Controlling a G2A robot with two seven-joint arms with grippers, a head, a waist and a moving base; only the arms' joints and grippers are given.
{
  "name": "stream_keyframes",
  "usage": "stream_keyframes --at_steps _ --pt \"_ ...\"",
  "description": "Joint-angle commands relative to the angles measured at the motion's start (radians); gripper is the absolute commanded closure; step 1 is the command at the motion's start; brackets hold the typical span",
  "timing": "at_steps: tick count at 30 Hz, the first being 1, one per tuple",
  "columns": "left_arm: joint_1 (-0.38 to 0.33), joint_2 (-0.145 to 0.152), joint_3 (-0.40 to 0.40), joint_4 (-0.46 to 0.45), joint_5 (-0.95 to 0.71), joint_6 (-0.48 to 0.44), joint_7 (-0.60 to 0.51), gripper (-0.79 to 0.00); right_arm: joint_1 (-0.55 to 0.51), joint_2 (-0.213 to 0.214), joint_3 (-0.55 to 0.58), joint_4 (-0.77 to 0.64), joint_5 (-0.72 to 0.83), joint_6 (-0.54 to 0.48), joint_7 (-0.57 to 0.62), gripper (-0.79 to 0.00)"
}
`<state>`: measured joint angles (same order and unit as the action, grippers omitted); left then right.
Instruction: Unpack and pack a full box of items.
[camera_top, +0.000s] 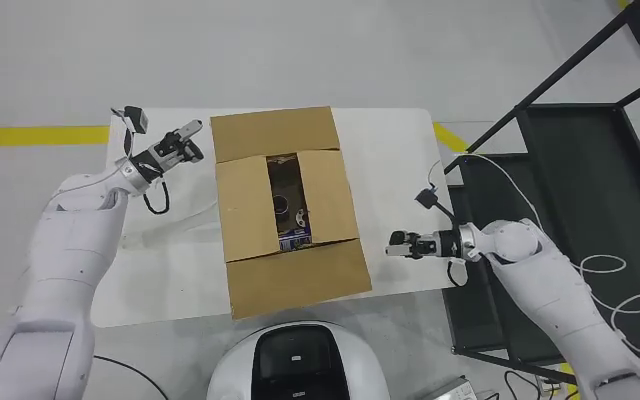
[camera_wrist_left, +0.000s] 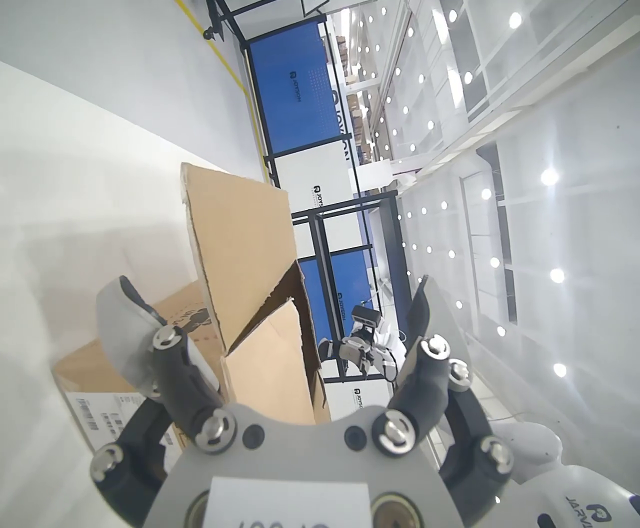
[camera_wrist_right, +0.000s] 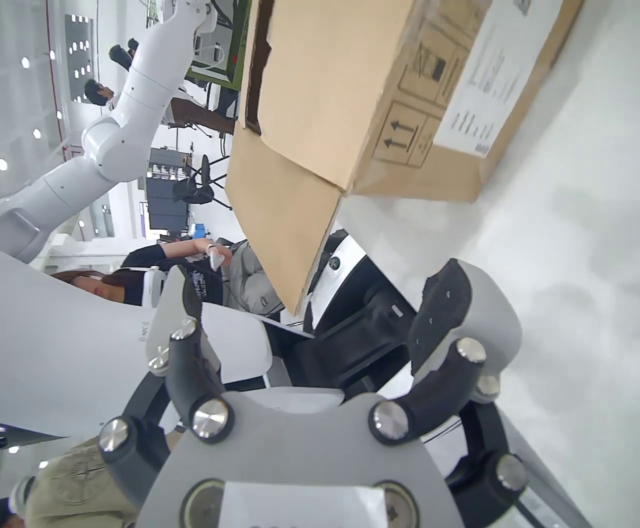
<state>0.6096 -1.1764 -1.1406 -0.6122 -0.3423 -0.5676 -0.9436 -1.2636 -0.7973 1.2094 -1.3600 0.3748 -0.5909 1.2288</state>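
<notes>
A brown cardboard box (camera_top: 285, 210) stands in the middle of the white table (camera_top: 390, 160), its end flaps folded outward and its side flaps folded in. Through its narrow opening I see packed items (camera_top: 290, 215), among them a dark round one and a blue-labelled pack. My left gripper (camera_top: 190, 145) hovers open and empty just off the box's far left corner; the left wrist view shows the box (camera_wrist_left: 250, 280) in front of its fingers (camera_wrist_left: 125, 315). My right gripper (camera_top: 397, 245) is open and empty beside the box's near right corner, and the box (camera_wrist_right: 360, 100) fills the space ahead of it.
A black metal rack (camera_top: 560, 180) stands close against the table's right side, right behind the right arm. A yellow floor line (camera_top: 50, 134) runs behind the table. Bare table surface lies on both sides of the box.
</notes>
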Motion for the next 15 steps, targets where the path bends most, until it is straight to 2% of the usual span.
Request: stream_keyframes --at_steps 1,11,15 --pt "-0.020 -0.012 0.023 0.034 0.008 0.006 0.006 -0.785 -0.012 0.002 -0.002 -0.012 0.028 0.034 0.034 -0.785" --pt "-0.088 -0.065 0.068 0.124 -0.072 -0.003 -0.021 -0.785 0.020 -0.014 -0.085 -0.071 0.087 0.120 0.120 -0.785" --pt "-0.108 -0.078 0.071 0.145 -0.098 -0.020 -0.026 -0.785 0.040 -0.023 -0.122 -0.092 0.187 0.149 0.149 -0.785"
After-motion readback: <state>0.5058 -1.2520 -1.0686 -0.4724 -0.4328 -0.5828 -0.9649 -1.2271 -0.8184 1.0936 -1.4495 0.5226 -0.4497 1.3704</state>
